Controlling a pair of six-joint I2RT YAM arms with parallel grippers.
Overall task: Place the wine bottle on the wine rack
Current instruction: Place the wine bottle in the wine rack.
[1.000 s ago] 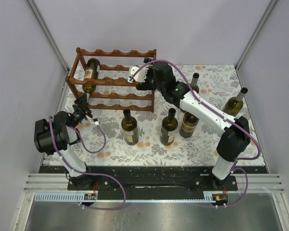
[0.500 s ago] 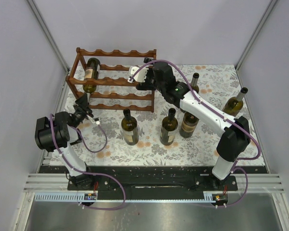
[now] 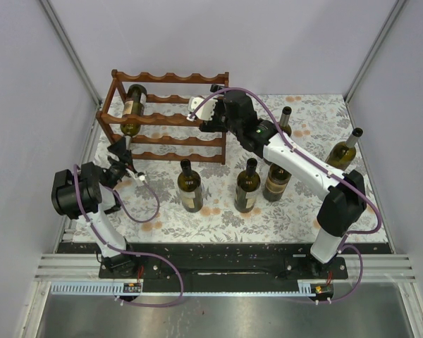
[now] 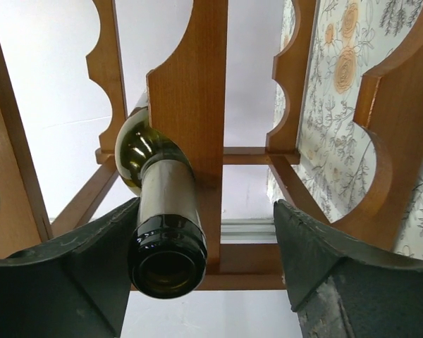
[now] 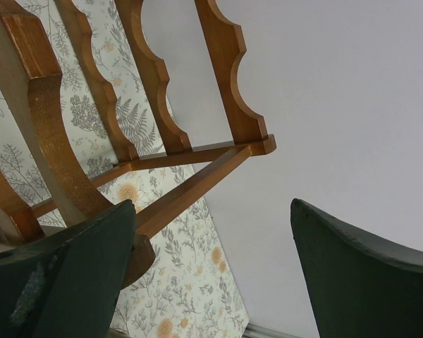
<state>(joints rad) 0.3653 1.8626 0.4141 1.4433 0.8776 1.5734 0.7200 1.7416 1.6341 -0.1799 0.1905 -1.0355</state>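
Nearest the bases, three spare bottles [image 3: 190, 186] stand upright mid-table [image 3: 225, 211], near 6 o'clock of the rack.

Left gripper [image 3: 120, 149] is at 9 o'clock on the table, pointing toward 12 at the wine rack [image 3: 170, 77]. Claw is spread. In the wrist view the neck sits between the fingers [image 4: 77, 274], with the one at the 9 o'clock side just beside the bottle lip and the other well apart. No pinch.

The wine bottle [image 3: 132, 107] lies on its side in the middle tier at the rack's left end, base toward 12, mouth poking out toward 6 past the front rail. Looks seated, so the task reads as near done.

Right gripper [image 3: 197, 109] is at the rack's right end, about 3 o'clock of the bottle. Claw is spread wide with nothing in it.

Risks:
- The left finger beside the lip could snag on pull-back and drag or roll the bottle out of its scallop.
- The right claw sits close to the rails, so a sloppy retreat could nudge the rack and shake the bottle.
- Either arm swinging toward 6 could clip a standing bottle.
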